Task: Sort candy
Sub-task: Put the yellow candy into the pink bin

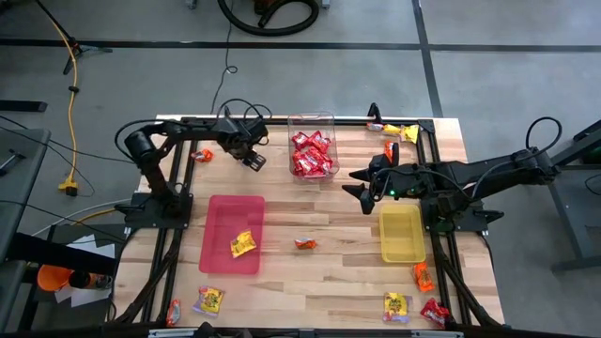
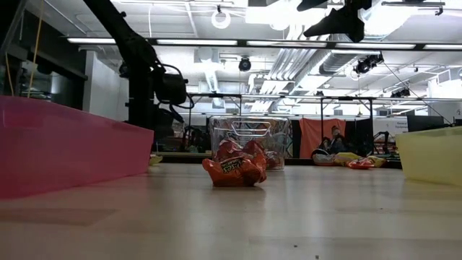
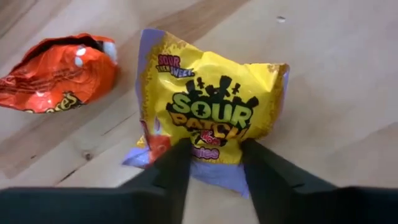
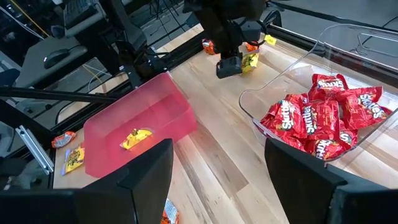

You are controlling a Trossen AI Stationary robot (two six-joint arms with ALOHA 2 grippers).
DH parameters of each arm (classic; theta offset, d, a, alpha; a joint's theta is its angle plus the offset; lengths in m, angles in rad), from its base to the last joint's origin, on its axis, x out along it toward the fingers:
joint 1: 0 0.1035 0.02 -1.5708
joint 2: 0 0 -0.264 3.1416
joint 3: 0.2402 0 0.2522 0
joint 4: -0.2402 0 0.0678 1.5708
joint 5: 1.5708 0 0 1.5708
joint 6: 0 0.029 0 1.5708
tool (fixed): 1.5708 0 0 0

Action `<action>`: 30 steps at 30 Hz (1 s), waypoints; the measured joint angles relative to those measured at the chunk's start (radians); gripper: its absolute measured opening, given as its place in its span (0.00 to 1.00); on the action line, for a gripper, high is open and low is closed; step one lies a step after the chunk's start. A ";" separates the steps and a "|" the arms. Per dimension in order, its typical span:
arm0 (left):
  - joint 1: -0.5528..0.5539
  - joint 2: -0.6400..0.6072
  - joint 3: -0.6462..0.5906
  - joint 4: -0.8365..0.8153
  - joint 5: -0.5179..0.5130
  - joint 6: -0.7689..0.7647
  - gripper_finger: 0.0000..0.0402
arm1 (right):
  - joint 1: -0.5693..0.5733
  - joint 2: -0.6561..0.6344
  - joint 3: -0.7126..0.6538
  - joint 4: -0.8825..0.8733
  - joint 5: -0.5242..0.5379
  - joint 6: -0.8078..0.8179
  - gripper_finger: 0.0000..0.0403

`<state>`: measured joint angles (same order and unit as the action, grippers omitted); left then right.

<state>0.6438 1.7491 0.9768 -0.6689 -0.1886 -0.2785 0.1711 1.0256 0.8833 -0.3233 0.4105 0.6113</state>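
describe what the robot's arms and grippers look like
Both arms are dark, slim and jointed, with black cables looping off them. The left gripper and right gripper each end in two flat, dark, wedge-shaped fingers. A small green light glows near the right wrist.

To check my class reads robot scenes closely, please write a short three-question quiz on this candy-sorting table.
1. What lies in the pink tray? A: one yellow candy. B: a heap of red candy. C: nothing.
2. True or false: the clear tub holds red candy.
3. Fill in: in front of the left pincer lies a ____ Sour Patch packet, beside an orange packet.
Key: 1 A; 2 true; 3 yellow.
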 joint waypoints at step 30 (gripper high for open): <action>-0.631 -1.089 -0.216 0.538 0.128 -0.137 0.00 | -0.003 0.000 0.000 0.000 0.022 0.017 0.62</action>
<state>0.0126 0.6597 0.7611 -0.1307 -0.0606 -0.4159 0.1684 1.0256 0.8833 -0.3237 0.4320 0.6285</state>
